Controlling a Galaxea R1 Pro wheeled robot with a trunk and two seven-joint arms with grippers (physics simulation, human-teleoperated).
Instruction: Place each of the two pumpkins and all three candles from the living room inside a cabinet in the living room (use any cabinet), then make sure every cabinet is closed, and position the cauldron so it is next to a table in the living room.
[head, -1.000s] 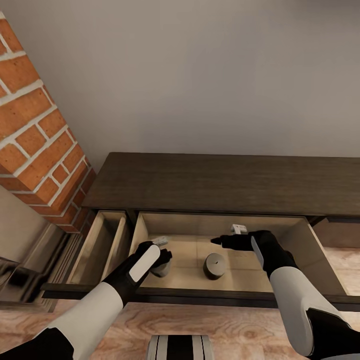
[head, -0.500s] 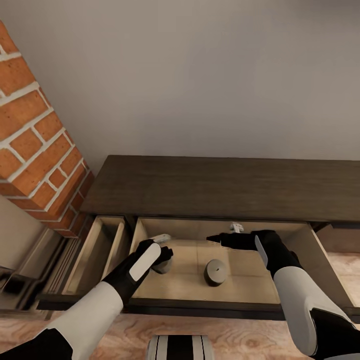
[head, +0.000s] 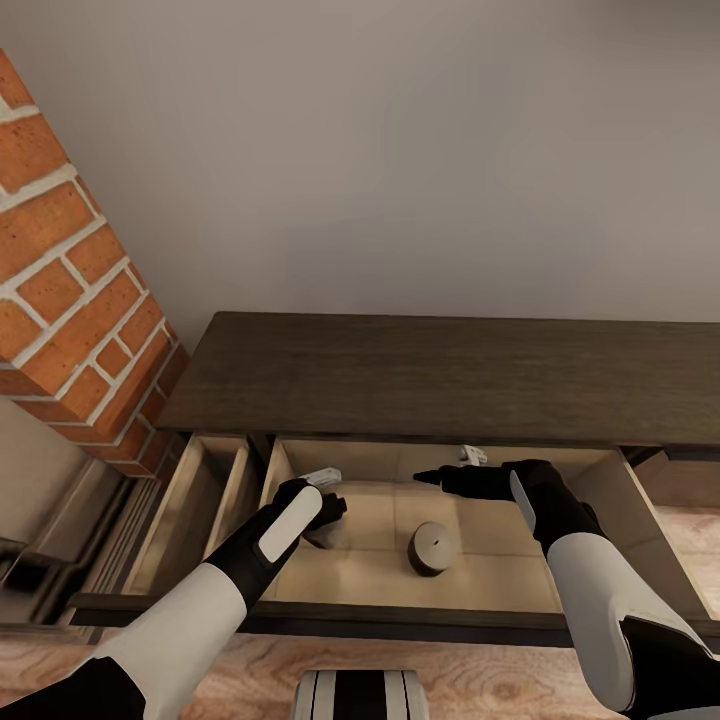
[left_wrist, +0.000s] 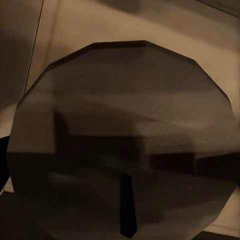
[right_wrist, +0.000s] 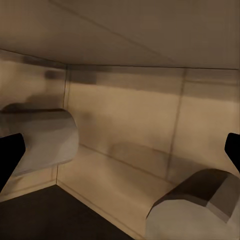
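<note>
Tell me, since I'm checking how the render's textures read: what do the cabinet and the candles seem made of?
The cabinet looks like dark-brown wood with a matte finish and visible grain; its open drawer is lined in pale tan panels with seams. The standing candle reads as dull grey wax, probably: a smooth cylinder with a small wick.

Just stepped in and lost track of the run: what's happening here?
The robot has both arms down in the cabinet's open drawer. The left pincer is at a candle on the drawer floor, which looms close in its wrist view. A second candle stands free. The right pincer hovers open, holding nothing.
</note>
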